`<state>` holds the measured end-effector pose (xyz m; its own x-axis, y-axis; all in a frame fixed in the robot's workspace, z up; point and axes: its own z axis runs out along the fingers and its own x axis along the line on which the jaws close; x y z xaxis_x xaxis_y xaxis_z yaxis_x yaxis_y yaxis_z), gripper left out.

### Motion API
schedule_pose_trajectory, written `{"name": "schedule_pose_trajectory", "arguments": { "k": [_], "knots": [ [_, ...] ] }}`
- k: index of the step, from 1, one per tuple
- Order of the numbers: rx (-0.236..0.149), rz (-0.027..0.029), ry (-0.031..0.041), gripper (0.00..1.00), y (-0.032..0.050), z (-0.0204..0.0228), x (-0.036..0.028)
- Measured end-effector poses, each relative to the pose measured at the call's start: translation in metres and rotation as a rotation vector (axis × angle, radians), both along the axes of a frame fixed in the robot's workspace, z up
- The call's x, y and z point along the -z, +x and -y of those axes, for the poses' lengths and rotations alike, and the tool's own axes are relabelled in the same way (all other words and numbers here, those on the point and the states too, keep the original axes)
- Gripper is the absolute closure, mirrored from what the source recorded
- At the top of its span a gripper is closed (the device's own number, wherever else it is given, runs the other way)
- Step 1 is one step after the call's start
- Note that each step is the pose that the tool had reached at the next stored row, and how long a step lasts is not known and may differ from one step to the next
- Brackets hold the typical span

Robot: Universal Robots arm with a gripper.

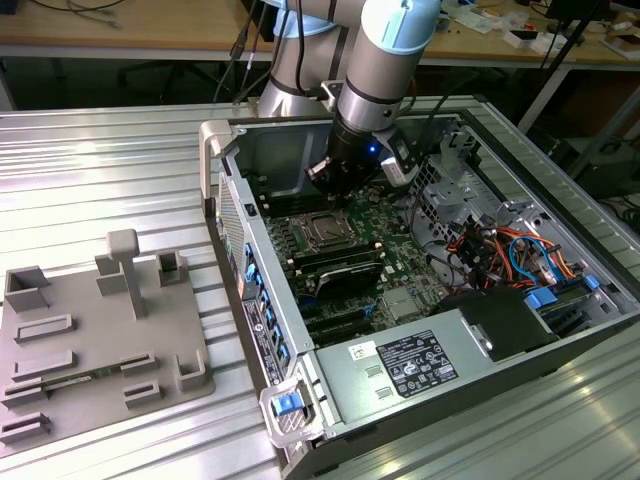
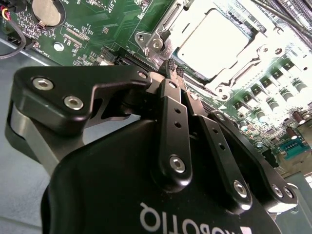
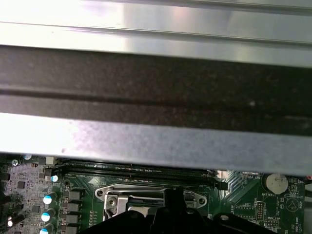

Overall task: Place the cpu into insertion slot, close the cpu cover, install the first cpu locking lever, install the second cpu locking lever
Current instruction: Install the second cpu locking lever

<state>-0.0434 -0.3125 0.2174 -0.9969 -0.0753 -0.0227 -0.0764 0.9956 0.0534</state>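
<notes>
Though cluttered beyond, ribbed metal table (image 1: 120,160).

A ribbed metal tabletop (image 1: 110,170) lies before wooden workbenches (image 1: 120,25) cluttered with cables.

This is a robotics lab or workshop. An opened computer case (image 1: 420,300) lies on a ribbed aluminium table (image 1: 100,170). Behind it stand cluttered wooden workbenches (image 1: 130,30) with trailing cables.

Cpu (image 2: 212,41) seated in slot, cover (image 2: 168,27) shut.
</notes>
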Motion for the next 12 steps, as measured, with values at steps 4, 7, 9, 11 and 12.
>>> {"name": "schedule_pose_trajectory", "arguments": {
  "k": [4,7,9,11,12],
  "knots": [
    [0.0,0.0,0.0,0.89,0.0,0.0001,0.0],
    [0.0,-0.0001,-0.0002,0.89,0.0,0.0011,-0.0001],
    [0.0,0.0,0.0,0.89,0.0,0.0026,0.0],
    [0.0,-0.0001,-0.0001,0.89,0.0,0.0047,0.0],
    [0.0,-0.0001,-0.0001,0.89,0.0,0.0058,0.0]
  ]
}}
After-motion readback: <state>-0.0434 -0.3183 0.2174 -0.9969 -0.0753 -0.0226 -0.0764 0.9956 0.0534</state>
